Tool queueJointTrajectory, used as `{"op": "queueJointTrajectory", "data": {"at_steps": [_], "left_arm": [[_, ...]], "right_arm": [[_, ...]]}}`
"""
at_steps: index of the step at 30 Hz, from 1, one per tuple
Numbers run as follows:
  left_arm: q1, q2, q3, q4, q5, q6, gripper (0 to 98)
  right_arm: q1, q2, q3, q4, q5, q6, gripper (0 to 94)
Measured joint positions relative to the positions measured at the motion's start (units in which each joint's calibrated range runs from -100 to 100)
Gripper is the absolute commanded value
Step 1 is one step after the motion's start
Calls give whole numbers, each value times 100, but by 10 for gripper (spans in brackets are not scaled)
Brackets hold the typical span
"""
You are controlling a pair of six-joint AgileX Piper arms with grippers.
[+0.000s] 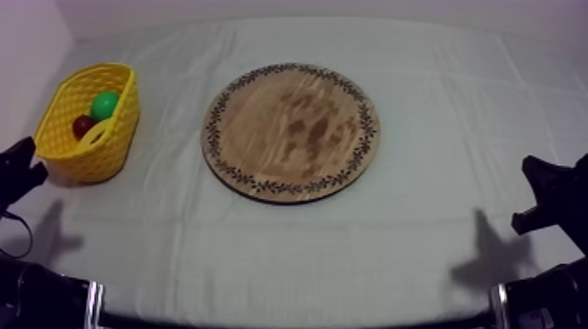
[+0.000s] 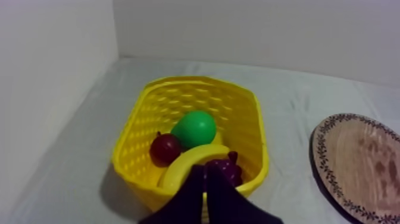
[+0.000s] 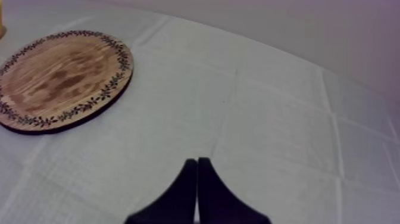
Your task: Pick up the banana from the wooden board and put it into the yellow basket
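The banana [image 2: 187, 162] is seen inside the yellow basket [image 2: 178, 98]; the left claw [image 2: 204, 171] and right claw [image 3: 197, 164] are closed, empty.

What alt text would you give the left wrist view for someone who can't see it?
A yellow basket on the cloth-covered table holds a banana, a green pear, a small red fruit and a dark bunch of grapes. The left gripper, fingers shut together on nothing, hovers at the basket's near rim; the wooden board lies beside the basket.
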Motion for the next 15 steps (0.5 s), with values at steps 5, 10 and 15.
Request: {"op": "queueJointTrajectory", "data": {"at_steps": [5,10,15], "left_arm": [[62,-401,343,-6,-16,-4,0],[120,-698,463,48,91,-81,0],[164,-845,528,152,152,-175,0]], "right_arm": [[0,0,0,0,0,0,3],[0,0,0,0,0,0,3],[0,0,0,0,0,0,3]]}}
